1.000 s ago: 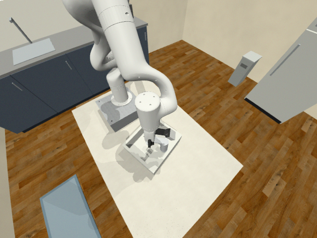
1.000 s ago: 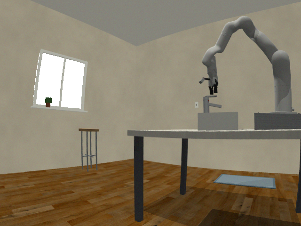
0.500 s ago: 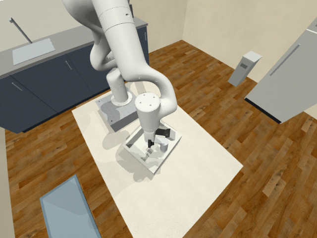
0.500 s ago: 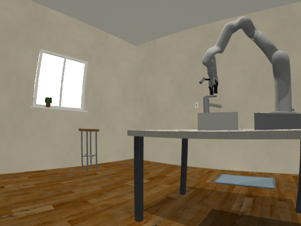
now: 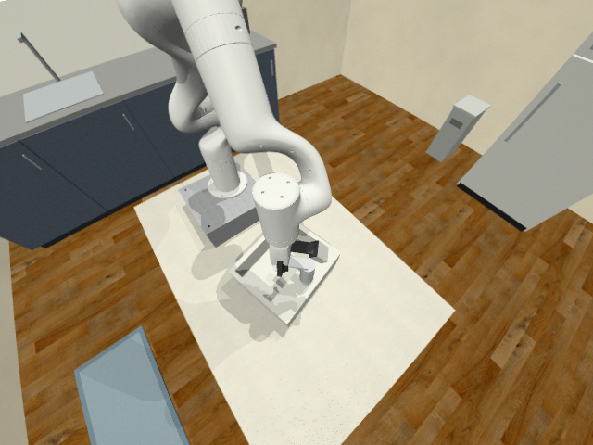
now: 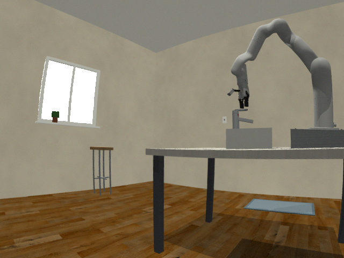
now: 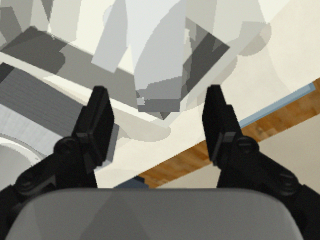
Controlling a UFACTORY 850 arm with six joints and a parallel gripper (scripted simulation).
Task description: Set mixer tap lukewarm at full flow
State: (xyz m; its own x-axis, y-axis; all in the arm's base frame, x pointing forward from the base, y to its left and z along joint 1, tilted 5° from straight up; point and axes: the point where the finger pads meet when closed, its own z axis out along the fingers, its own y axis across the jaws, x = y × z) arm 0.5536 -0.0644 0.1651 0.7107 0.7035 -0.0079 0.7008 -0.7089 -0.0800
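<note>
The grey mixer tap [image 6: 235,120] [image 5: 307,275] stands at the side of a white sink block [image 6: 248,138] [image 5: 293,313] on the table [image 6: 194,152] [image 5: 334,359], the side farthest from the arm's base. Its lever [image 6: 241,110] [image 7: 155,55] lies low and flat on top of the tap, turned to one side of the spout [image 6: 247,120]. My gripper [image 6: 243,105] [image 5: 281,269] [image 7: 157,101] is open and points down, with its fingertips just above the lever. In the wrist view the lever's end shows between the two fingers, and nothing is gripped.
The arm's grey base block [image 6: 316,137] [image 5: 224,220] sits on the table right behind the sink. Around the table are a stool [image 6: 101,148], a blue floor mat [image 5: 124,392] [image 6: 279,206], dark kitchen cabinets [image 5: 95,144] and a fridge [image 5: 536,158].
</note>
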